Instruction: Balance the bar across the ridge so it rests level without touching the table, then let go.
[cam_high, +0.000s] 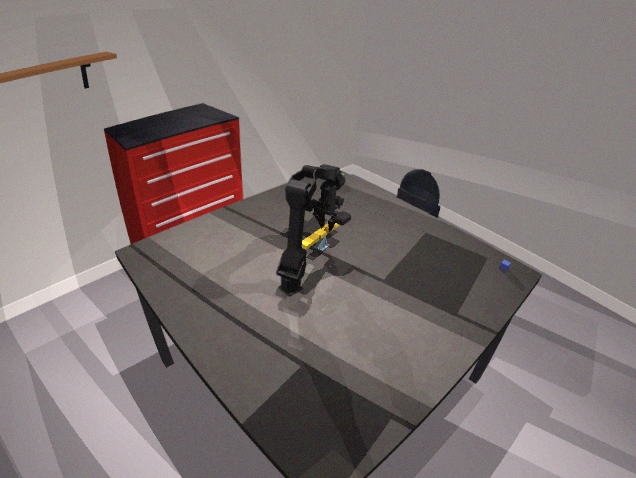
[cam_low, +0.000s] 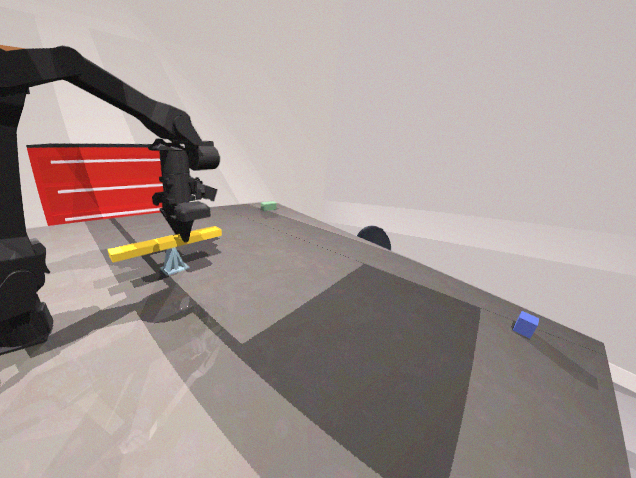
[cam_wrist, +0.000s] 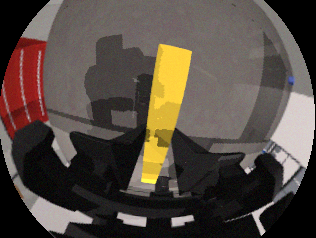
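The yellow bar lies across the top of the pale blue ridge, near the bar's middle. It looks close to level, and both its ends are clear of the table. My gripper points down over the ridge and is shut on the bar, with one finger on each long side. Whether the bar's underside presses on the ridge top is too small to tell. The ridge stands upright on the table; the bar hides it in the wrist view.
A blue cube lies near the table's far right edge. A green block lies at the back. A red drawer cabinet and a dark round-backed chair stand beyond the table.
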